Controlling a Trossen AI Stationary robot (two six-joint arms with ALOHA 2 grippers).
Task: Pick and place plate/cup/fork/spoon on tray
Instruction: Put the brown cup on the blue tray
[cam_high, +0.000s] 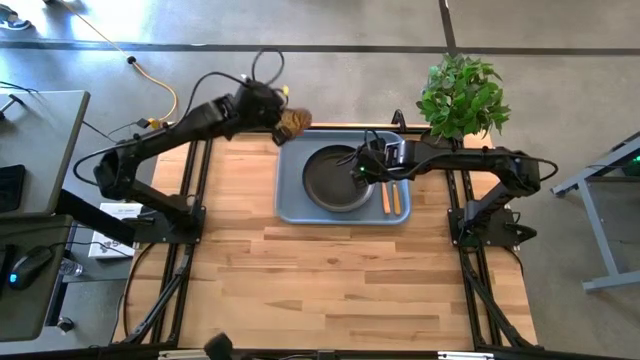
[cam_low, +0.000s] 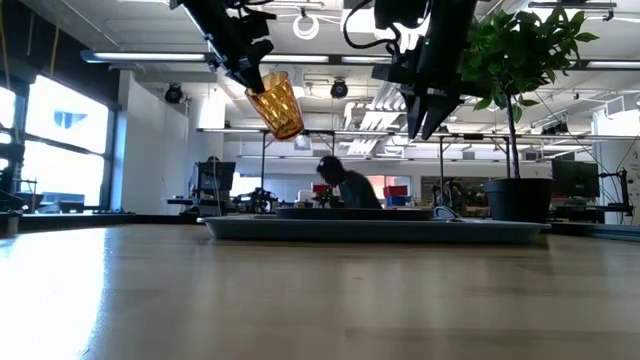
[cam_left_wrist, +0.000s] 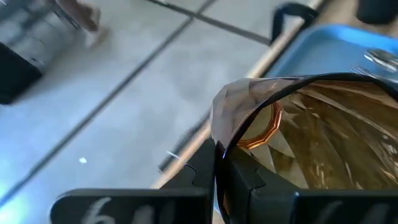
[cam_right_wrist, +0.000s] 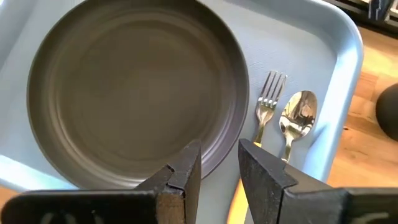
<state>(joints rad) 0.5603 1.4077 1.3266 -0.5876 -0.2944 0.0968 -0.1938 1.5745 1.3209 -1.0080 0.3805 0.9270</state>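
Currently: tray (cam_high: 290, 205) holds plate (cam_high: 335, 178), with fork (cam_right_wrist: 268, 99) and spoon (cam_right_wrist: 298, 115) side by side along its right edge. Left gripper (cam_high: 280, 118) clamps cup (cam_high: 293, 123), raised over the tray's far left corner. Right gripper (cam_right_wrist: 219, 171), fingers slightly parted and empty, hovers above the plate's rim.

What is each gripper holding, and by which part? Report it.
The left gripper grips the cup by its rim, held tilted in the air. The right gripper holds nothing.

Amber-brown, facet-patterned cup (cam_left_wrist: 317, 134). Matte dark grey plate (cam_right_wrist: 134, 87) on pale blue-grey tray (cam_right_wrist: 336, 56). Silver fork tines (cam_right_wrist: 270, 93), orange handle; shiny silver spoon (cam_right_wrist: 297, 118). Light wood-grain surface (cam_high: 340, 280).
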